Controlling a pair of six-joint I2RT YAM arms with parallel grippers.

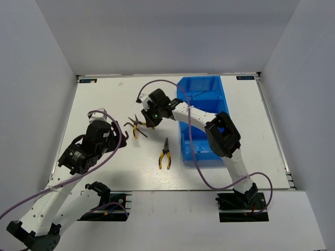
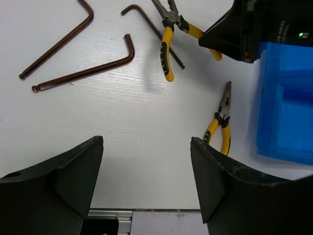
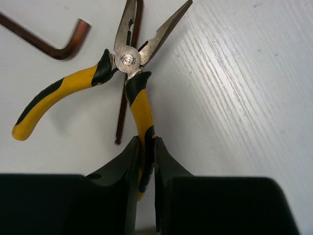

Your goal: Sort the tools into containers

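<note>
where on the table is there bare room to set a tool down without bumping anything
Bare white table runs right of the blue plastic three-compartment bin, and along the far edge left of it. Crowded: the centre, where the right gripper pinches one handle of the splayed yellow-black pliers lying across a brown L-shaped hex key; closed yellow-black pliers lie nearby.

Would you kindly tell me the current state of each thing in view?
Left gripper: wide open, holding nothing.
Right gripper: shut on one pliers handle.
Gripped pliers: spread open, crossing a dark rod.
Second pliers: nose closed, lying free.
Two hex keys: lying loose.
Blue bin: a thin dark tool visible inside.
</note>
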